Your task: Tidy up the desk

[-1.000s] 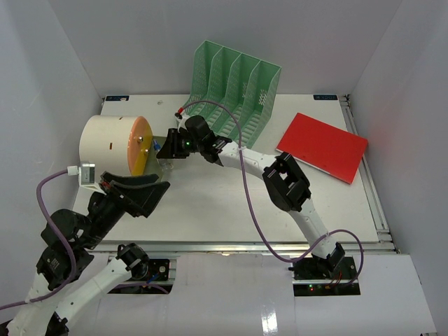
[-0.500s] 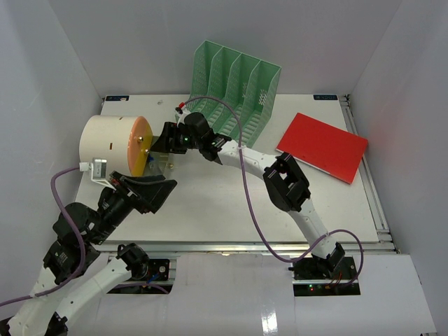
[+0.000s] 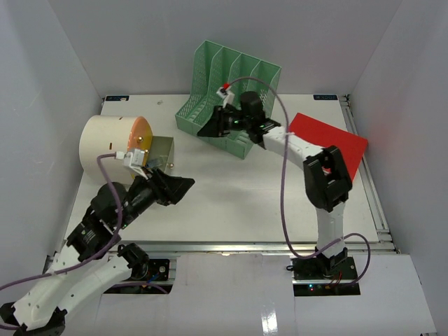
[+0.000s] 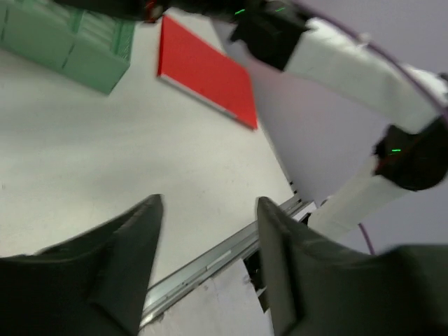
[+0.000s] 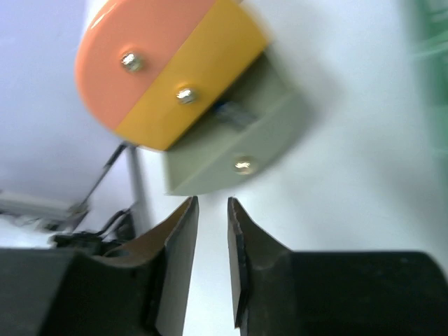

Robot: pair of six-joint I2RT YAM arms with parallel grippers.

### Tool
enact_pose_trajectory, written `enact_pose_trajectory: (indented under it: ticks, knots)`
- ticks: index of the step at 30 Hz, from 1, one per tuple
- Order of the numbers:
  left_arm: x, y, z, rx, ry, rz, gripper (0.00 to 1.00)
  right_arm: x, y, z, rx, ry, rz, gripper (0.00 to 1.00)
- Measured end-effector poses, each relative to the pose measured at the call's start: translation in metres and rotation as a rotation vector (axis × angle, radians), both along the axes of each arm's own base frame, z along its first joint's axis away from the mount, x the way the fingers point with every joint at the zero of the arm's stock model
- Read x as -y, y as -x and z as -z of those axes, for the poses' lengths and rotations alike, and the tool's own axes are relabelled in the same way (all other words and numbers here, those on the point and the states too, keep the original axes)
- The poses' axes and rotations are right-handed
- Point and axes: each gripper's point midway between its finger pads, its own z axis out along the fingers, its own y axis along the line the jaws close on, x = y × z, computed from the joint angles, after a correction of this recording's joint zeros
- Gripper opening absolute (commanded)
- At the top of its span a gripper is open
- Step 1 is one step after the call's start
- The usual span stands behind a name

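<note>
The white table [image 3: 231, 189] fills the middle of the top view, and its silver rail [image 4: 210, 262] runs along the lower edge.

At left centre of that view a cream drum [image 3: 105, 143] lies on its side. Its end face is orange above and yellow below and turns toward the middle of the table. A grey open drawer sticks out from that face. The right wrist view shows screws in both the face and the drawer.

A green rack [image 3: 231, 91] stands at upper centre, near the back edge. A red folder [image 3: 343, 140] lies flat at right centre, partly under the right arm.

The left gripper [image 3: 187, 187] hangs at lower left of centre, just below and right of the drawer, pointing right. In its wrist view the fingers [image 4: 133, 238] are spread wide with only bare table between them, so it is open and empty.

The right gripper [image 3: 208, 129] sits at upper centre, in front of the rack's lower left corner, pointing left toward the drum and well apart from it. In its wrist view only a narrow slit separates the two fingers [image 5: 180, 238], and nothing is between them. It is all but closed and holds nothing. The drawer's lower edge shows just above the fingertips.
</note>
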Motion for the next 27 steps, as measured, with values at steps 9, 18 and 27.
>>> enact_pose_trajectory:
  ticks: [9, 18, 27]
  knots:
    - [0.027, -0.068, 0.132, -0.276, -0.463, -0.073, 0.24, 0.154, 0.045, -0.005, 0.407, 0.225, 0.129, 0.23]
    - [-0.003, -0.139, 0.227, -0.462, -0.829, -0.117, 0.38, 0.227, 0.064, -0.009, 0.619, 0.208, 0.101, 0.22]
    - [-0.056, -0.180, 0.248, -0.487, -1.023, -0.218, 0.84, 0.251, 0.069, -0.020, 0.657, 0.165, 0.118, 0.23]
